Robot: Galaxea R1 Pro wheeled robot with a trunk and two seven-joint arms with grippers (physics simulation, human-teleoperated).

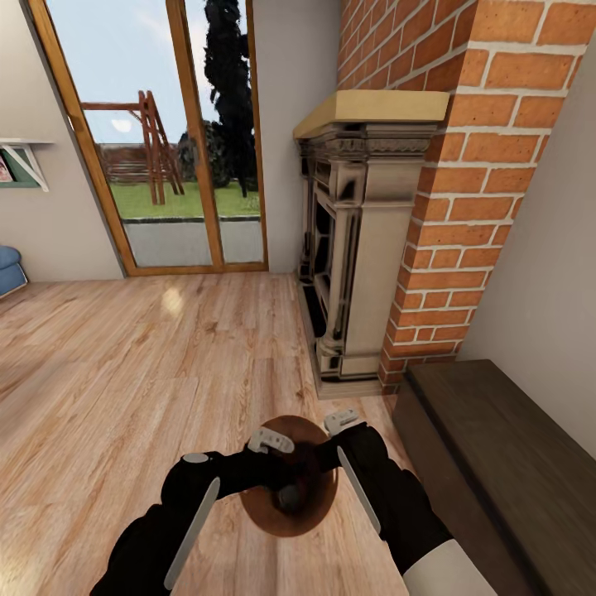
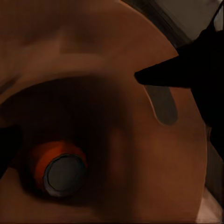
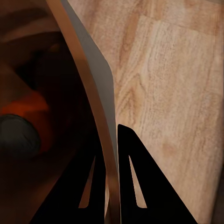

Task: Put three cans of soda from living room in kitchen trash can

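Note:
The tash can (image 1: 269,517) is in front of me in the living room, and I look down into its glossy brown inside. My right gripper (image 3: 114,140) is shut on its thin rim (image 3: 95,116), one finger inside and one outside. In the head view the right gripper (image 1: 338,437) is at the rim's far right. My left gripper (image 2: 72,107) hangs open over the mouth, one finger (image 2: 177,70) pointing in. One can of soda (image 2: 60,170), orange with a grey top, lies at the bottom; the same can of soda (image 3: 23,126) shows in the right wrist view.
A carved stone fireplace (image 1: 356,240) and red brick chimney (image 1: 480,165) stand ahead to the right. A dark wooden bench (image 1: 497,463) runs along the right wall. Wood-framed glass doors (image 1: 165,141) are at the back left, with a blue sofa (image 1: 8,269) at the left edge.

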